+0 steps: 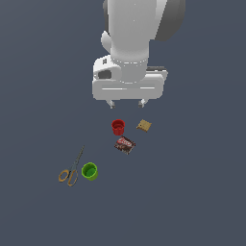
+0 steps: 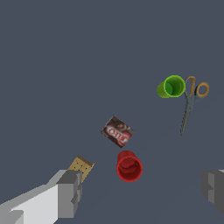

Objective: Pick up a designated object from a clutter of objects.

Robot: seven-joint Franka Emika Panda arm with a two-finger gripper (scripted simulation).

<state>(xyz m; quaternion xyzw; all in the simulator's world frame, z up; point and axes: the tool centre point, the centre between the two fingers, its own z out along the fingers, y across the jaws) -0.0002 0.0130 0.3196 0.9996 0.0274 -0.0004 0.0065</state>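
- The red cup (image 1: 118, 127) (image 2: 129, 166) is small, round and a little tapered, with a thin rimmed lip — its colour is plain red and the inside looks darker. It stands upright on the grey floor (image 1: 192, 192), mouth open upward.
- The gripper (image 1: 127, 103) (image 2: 142, 192) hangs above the red cup with its 2 fingers (image 2: 70, 192) spread wide; it holds nothing.
- The dark packet (image 1: 125, 144) (image 2: 117, 131) lies just beside the red cup, not touching it.
- The tan block (image 1: 143, 126) (image 2: 81, 167) lies near the red cup, on another side from the packet.
- The green cup (image 1: 90, 171) (image 2: 171, 86) stands well apart from the red cup — the orange-handled scissors (image 1: 72, 168) (image 2: 191, 103) lie just beside this green cup.
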